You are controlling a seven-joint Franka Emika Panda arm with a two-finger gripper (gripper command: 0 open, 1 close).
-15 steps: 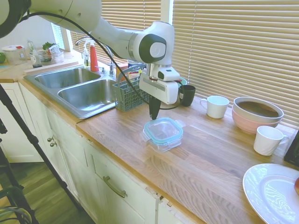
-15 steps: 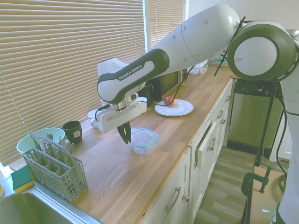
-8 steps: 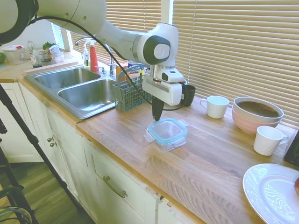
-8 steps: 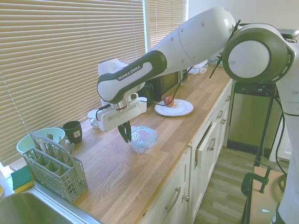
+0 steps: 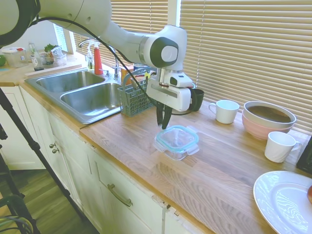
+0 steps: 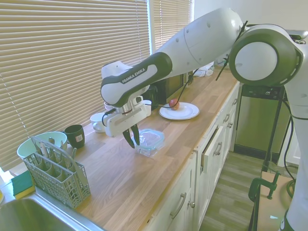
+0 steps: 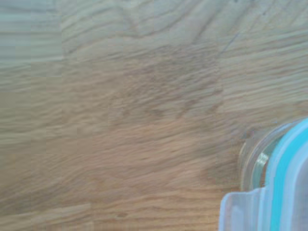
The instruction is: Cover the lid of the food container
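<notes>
First exterior view: end effector [image 5: 164, 122] vertical, fingers parted, empty, beside lid [image 5: 177, 138] on food container [image 5: 175, 149].

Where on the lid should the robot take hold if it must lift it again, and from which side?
Probably at a snap flap on the lid's rim, coming from above. The lid lies flat on the glass dish, so only its thin edge and the flaps that jut out offer a hold. The flap toward the open pincer is nearest.

Wood counter [image 5: 146, 146] w/ food container [image 5: 176, 148], cups [image 5: 225, 111], bowls [image 5: 268, 119], plate [image 5: 285, 201].
</notes>
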